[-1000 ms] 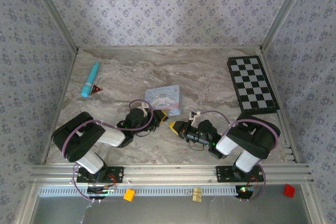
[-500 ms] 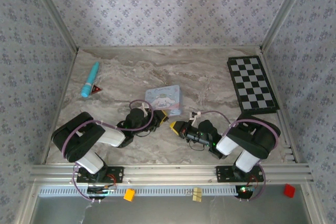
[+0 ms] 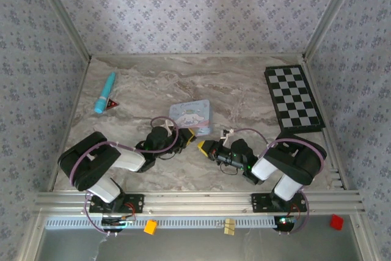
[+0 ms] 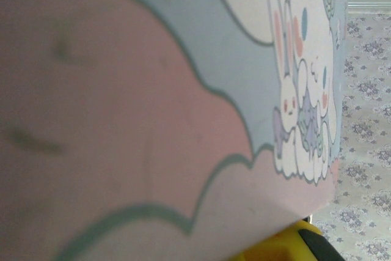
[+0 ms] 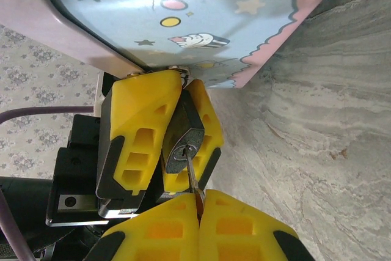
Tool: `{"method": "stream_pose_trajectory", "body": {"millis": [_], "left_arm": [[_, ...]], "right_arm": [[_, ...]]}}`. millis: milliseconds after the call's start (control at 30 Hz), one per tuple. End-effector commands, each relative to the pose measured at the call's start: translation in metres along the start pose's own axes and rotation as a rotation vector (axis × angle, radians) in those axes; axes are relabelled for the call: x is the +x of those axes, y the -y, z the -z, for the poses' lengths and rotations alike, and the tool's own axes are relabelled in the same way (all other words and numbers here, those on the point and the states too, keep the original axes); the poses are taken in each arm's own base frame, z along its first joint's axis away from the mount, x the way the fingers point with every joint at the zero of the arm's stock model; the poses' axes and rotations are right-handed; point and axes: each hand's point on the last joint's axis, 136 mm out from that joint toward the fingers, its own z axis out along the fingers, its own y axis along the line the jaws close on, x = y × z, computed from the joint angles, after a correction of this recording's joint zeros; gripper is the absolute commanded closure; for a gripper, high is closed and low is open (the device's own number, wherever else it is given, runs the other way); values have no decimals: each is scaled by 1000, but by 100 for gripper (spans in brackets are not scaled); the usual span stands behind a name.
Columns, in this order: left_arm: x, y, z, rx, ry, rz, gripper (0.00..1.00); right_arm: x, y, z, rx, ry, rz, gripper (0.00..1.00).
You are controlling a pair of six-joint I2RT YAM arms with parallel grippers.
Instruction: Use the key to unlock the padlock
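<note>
Marbled grey desk [image 3: 232,84] boxed in by floral wallpaper [image 3: 195,4] on three sides, with an aluminium rail [image 3: 195,200] along the near edge. At far right we note a black-and-white checkerboard [image 3: 294,98]. At far left lies a teal pen-shaped item [image 3: 104,92] with a small red triangle [image 3: 112,104] just beside it. A pastel blue-pink tin [image 3: 190,116] with a cartoon rabbit on its lid sits mid-desk. Both arms lie low and reach inward, meeting just near of the tin. The left claw [image 3: 186,132] is beside the tin's near edge, and the right claw [image 3: 201,146] points at it from the right, the two nearly touching. From the right wrist we see the left claw's yellow fingers [image 5: 137,132] closed tight on either side of the padlock [image 5: 182,140]. The padlock is a small dark body held off the desk, right under the tin's edge, with its keyhole end turned toward the right claw. Its shackle is hidden between the fingers and the tin. The right claw is pinched fully together on the key [image 5: 192,178]. Only a thin metal blade shows, running from between its fingertips up to the keyhole slot. We cannot tell how deep it sits. The left wrist view is pressed close to the tin's lid, blurred, with one yellow finger at the lower edge.
</note>
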Motion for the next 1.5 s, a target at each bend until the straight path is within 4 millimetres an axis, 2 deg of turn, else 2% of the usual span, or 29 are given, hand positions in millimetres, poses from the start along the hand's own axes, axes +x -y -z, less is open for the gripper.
{"method": "stream_pose_trajectory", "body": {"millis": [0,433,733,1000,1300,1467], "left_arm": [[6,27,3,90,-20,0,89],[9,36,5,119,-25,-3,89],[22,42,-1,133,-50,-9,90],[30,44,-5,138,-71,-12,90],[35,43,-10,131,-82,-14,91],[35,42,-10,133,-83,-13,91]], "right_arm": [[-7,-6,0,-22,24,4,100],[-14,-1,3,-12,35,-7,100],[-13,-18,-5,-59,21,1,100],[-15,-19,-7,-61,20,-2,100],[-13,-39,-17,-104,-3,22,100],[-10,-35,-19,-93,-8,23,100]]}}
